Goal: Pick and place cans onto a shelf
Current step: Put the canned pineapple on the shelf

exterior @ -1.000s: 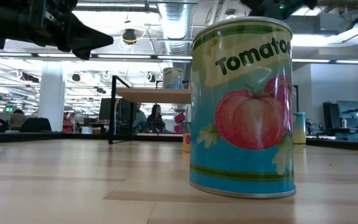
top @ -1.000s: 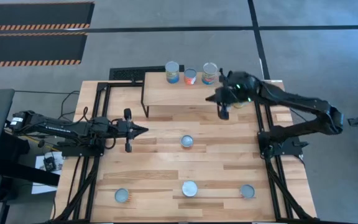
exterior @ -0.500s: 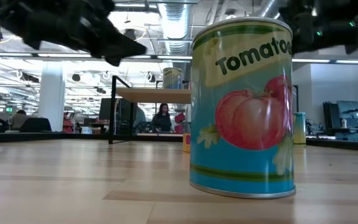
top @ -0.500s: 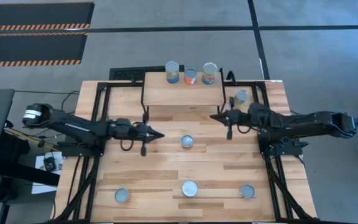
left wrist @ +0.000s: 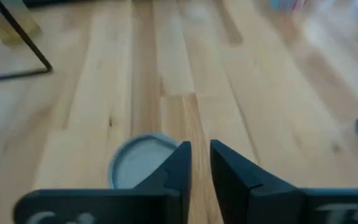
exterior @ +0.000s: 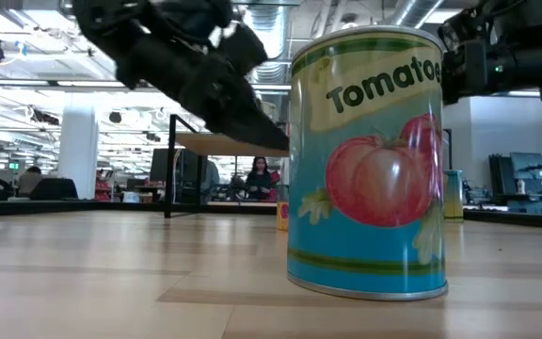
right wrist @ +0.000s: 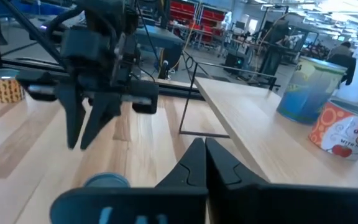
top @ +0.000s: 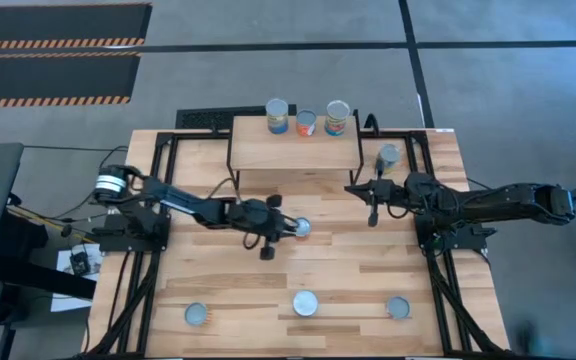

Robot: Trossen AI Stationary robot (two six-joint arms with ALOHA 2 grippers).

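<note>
Overhead, the shelf (top: pixel 295 150) stands at 12 o'clock on the table (top: pixel 218 290) and carries three cans in a row along its far edge: a blue one (top: pixel 277 115), an orange-red one (top: pixel 306 123) and a third (top: pixel 337 118). A fourth can (top: pixel 388 156) stands on the table just beside the shelf, toward 2 o'clock. A central can (top: pixel 301 228) sits near the table's middle, and three more stand along the near edge at 7 (top: pixel 196 315), 6 (top: pixel 305 304) and 5 o'clock (top: pixel 398 308). The left gripper (top: pixel 286 229) reaches in from 9 o'clock, its tip just beside the central can; in the left wrist view its fingers (left wrist: pixel 179 165) stand slightly apart, with the can's lid (left wrist: pixel 138 168) next to them, outside the gap. The right gripper (top: pixel 352 188) hovers near the shelf's right front corner, jaws together, holding nothing.
</note>
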